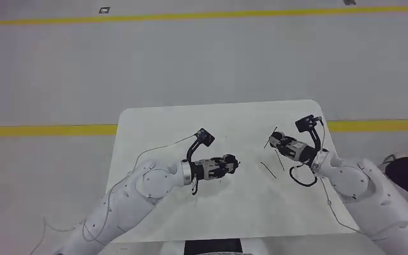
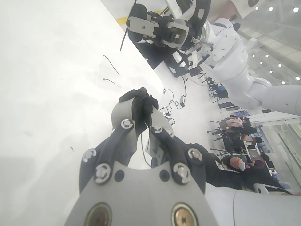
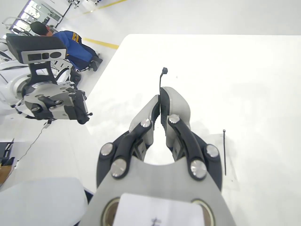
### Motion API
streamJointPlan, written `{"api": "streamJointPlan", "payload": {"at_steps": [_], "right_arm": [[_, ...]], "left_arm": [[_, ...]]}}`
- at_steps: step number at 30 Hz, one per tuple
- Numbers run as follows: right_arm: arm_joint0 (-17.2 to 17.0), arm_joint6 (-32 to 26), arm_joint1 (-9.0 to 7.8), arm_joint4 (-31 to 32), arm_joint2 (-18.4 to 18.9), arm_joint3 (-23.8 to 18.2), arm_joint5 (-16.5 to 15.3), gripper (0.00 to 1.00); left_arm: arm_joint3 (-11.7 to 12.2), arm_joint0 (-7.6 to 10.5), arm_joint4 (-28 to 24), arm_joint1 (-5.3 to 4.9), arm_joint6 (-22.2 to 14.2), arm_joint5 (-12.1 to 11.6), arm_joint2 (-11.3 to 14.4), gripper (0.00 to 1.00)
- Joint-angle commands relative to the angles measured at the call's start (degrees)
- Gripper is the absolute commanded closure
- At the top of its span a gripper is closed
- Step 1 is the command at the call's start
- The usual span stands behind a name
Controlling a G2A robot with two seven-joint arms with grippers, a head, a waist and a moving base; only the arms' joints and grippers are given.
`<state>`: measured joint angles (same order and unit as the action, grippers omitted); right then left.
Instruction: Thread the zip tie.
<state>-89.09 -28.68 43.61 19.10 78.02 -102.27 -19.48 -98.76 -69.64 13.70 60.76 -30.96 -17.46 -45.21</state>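
Overall, the white rounded-corner table (image 1: pixel 191 127) carried four thin black plastic zip ties, two of them held and two loose.

Right pincer (image 3: pixel 160 95): positioned over the right part of the table, towards its far side. Its fingers were closed on one held black zip tie (image 3: pixel 161 78), which was gripped partway along its strap. The square head end projected a short way beyond the fingertips. In the left wrist view the rest of the strap extended out of the other side of the grip, down towards the table. Whether the tail end touched the surface could not be determined.

Left pincer (image 2: pixel 141 96): positioned over the middle of the table, to the left of the right pincer and well apart from it, with its tip pointing right towards it. Its black pads (image 2: pixel 135 109) were pressed together. The other held zip tie was gripped between them.

Loose items: the first loose zip tie (image 1: pixel 279 160) lay flat on the table just near of the right pincer. The second loose zip tie (image 1: pixel 268 169) lay beside it, slightly further left and nearer. Both rested in the gap between the two pincers, closer to the right one. Neither touched a pincer, and the two did not touch each other.
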Motion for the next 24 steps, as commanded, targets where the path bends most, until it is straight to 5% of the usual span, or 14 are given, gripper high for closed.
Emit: {"api": "streamJointPlan", "payload": {"at_steps": [1, 10, 18, 24], "right_arm": [[0.0, 0.0, 0.0, 0.0, 0.0, 0.0, 0.0, 1.0], [-6.75, 12.58, 0.32, 2.34, 0.8, -4.75, 0.0, 1.0], [-13.98, 22.57, -1.13, 6.11, 1.47, -8.98, 0.0, 1.0], [-15.29, 27.36, -3.04, 9.76, -1.53, -9.55, 0.0, 1.0]], "left_arm": [[0.0, 0.0, 0.0, 0.0, 0.0, 0.0, 0.0, 1.0], [0.0, 0.0, 0.0, 0.0, 0.0, 0.0, 0.0, 1.0], [0.0, 0.0, 0.0, 0.0, 0.0, 0.0, 0.0, 1.0], [0.0, 0.0, 0.0, 0.0, 0.0, 0.0, 0.0, 1.0]]}}
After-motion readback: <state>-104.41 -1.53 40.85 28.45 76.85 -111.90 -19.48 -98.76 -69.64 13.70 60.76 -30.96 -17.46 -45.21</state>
